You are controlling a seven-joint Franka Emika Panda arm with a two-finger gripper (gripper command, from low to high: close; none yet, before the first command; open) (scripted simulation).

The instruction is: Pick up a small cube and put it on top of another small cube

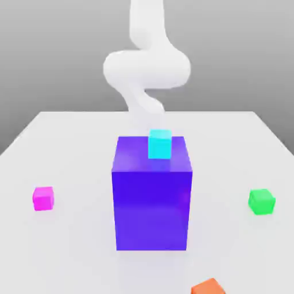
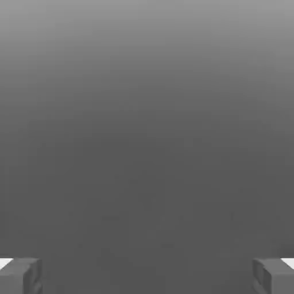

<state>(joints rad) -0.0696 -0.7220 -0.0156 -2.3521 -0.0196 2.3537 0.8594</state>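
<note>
The small magenta cube (image 1: pixel 43 197) rests on the white table (image 1: pixel 69 143) at the exterior view's left. The small green cube (image 1: pixel 262 201) sits on the table at the exterior view's right, far from the magenta one. My white arm (image 1: pixel 146 69) rises behind the big blue-purple block, well away from both cubes. In the hand view my gripper (image 2: pixel 147 275) is open, its two grey fingertips (image 2: pixel 20 275) standing wide apart with nothing between them, facing plain grey background.
A big blue-purple block (image 1: pixel 152 198) stands mid-table between the two cubes, with a cyan cube (image 1: pixel 160 143) on its top. An orange cube (image 1: pixel 209 286) lies near the table's front edge, toward the exterior view's right.
</note>
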